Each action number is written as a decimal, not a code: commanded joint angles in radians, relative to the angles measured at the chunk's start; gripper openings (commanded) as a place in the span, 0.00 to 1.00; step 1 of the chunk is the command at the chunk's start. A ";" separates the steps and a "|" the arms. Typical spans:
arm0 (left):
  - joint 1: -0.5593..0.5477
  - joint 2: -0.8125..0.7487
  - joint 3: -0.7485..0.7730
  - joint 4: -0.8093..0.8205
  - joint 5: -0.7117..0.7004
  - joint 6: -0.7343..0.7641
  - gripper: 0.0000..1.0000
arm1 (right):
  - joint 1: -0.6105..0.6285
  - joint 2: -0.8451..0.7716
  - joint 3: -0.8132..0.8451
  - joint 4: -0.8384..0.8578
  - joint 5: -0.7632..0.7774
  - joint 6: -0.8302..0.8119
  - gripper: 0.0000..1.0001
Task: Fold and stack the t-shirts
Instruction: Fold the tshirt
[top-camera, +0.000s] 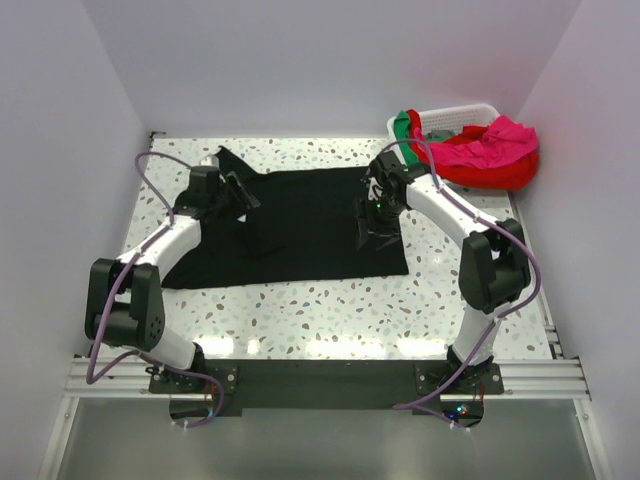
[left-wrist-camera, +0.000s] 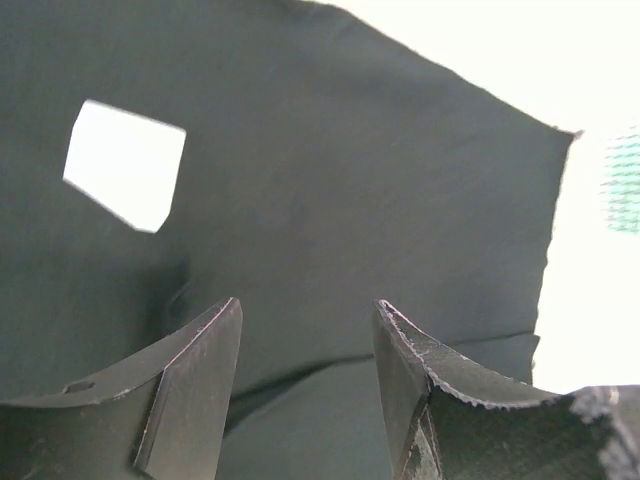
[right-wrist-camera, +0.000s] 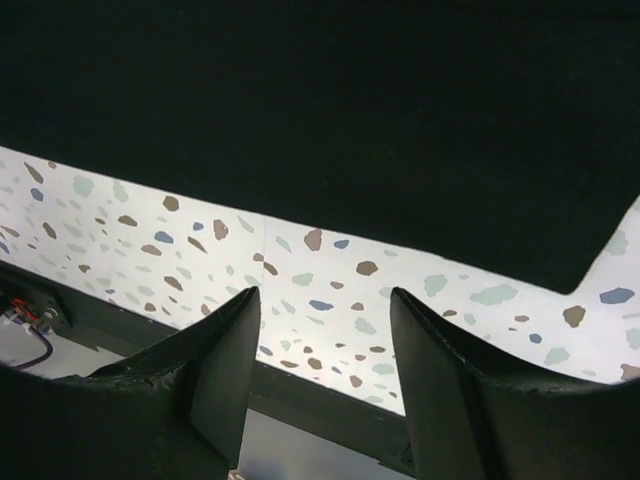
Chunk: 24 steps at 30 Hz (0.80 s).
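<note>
A black t-shirt (top-camera: 300, 225) lies spread flat across the middle of the speckled table. My left gripper (top-camera: 244, 196) hovers over its left part, open and holding nothing; in the left wrist view its fingers (left-wrist-camera: 205, 385) stand apart over dark cloth (left-wrist-camera: 330, 190) with a fold line beneath. My right gripper (top-camera: 376, 222) hangs above the shirt's right part, also open and empty. In the right wrist view the gripper (right-wrist-camera: 322, 300) shows bare table between its fingers, with the shirt's edge (right-wrist-camera: 350, 130) beyond. More t-shirts, red (top-camera: 480, 168), magenta (top-camera: 508, 138) and green (top-camera: 403, 122), are heaped at the back right.
A white slatted basket (top-camera: 470, 110) holds the heap in the back right corner, against the walls. Speckled tabletop (top-camera: 330, 310) shows between the black shirt and the arm bases. A white patch (left-wrist-camera: 125, 165) shows on the cloth in the left wrist view.
</note>
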<state>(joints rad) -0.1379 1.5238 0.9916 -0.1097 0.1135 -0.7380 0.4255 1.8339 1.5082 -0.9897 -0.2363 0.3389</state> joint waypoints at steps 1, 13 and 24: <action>-0.009 0.009 -0.070 -0.053 -0.031 -0.038 0.59 | 0.007 0.014 0.043 0.016 -0.044 -0.015 0.58; -0.035 0.117 -0.033 -0.073 -0.078 -0.018 0.59 | 0.006 0.008 0.027 0.016 -0.031 -0.018 0.58; -0.095 0.223 0.021 -0.030 -0.049 -0.034 0.59 | 0.007 0.022 0.035 0.002 -0.017 -0.015 0.59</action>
<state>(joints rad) -0.2115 1.7252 0.9619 -0.1856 0.0547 -0.7662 0.4267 1.8561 1.5124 -0.9836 -0.2531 0.3317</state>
